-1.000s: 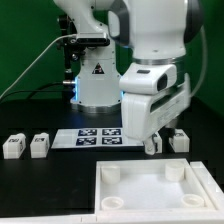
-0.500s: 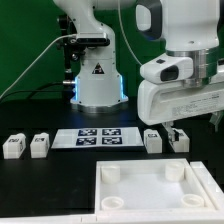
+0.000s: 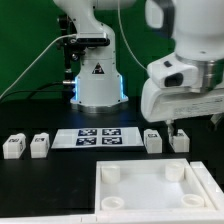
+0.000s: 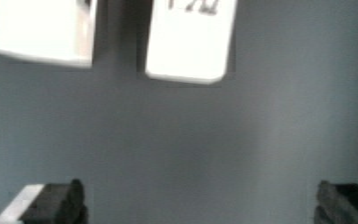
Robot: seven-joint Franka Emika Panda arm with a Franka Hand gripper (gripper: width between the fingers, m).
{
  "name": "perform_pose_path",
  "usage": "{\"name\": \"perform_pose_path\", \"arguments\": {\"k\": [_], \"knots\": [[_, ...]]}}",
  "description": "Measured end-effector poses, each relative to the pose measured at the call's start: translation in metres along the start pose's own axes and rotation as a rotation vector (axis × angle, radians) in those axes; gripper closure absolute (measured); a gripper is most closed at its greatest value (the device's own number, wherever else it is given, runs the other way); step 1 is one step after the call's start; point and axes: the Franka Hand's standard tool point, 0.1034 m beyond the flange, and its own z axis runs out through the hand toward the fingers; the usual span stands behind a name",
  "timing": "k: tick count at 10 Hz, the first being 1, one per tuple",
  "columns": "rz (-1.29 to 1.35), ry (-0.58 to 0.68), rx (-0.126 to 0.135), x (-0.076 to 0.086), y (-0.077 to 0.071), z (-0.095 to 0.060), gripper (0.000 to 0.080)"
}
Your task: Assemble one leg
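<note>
Four legs sit on the black counter, all white blocks with tag faces, lying on their sides. At the exterior view's left are the leftmost leg and the second leg, just beside each other but not touching. At the exterior view's right are the third leg and the rightmost leg, also a close pair with a gap between them. Both pairs are well apart, and the marker board lies flat between them.

The white panel with round corner sockets lies on the near side of the counter, near the right pair and not touching it. The robot base stands at the far side behind the marker board.

The claw hangs over the right pair and touches neither leg. A dark finger shows just above the gap between the third and rightmost legs. In the wrist view both fingertips are spread wide, with only bare counter between them and nothing held. The same view shows one block and the other block side by side beyond the fingertips, well clear of them. Both are blurred, their tags only partly seen, and I cannot tell which leg is which.
</note>
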Motion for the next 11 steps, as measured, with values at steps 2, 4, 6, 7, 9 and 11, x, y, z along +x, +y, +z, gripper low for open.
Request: {"name": "perform_pose_path", "arguments": {"k": [2,4,6,7,9,11], "knots": [[0.03,-0.208,-0.007,-0.002,0.003,0.005,0.015],[0.027,-0.374,-0.02,-0.004,0.005,0.007,0.015],[0.026,-0.485,-0.026,-0.001,0.006,0.012,0.015],[0.028,-0.487,-0.03,-0.005,0.005,0.014,0.015],[0.029,-0.529,-0.04,-0.023,0.001,0.032,0.015],[0.028,-0.537,-0.043,-0.035,0.0,0.051,0.015]]}}
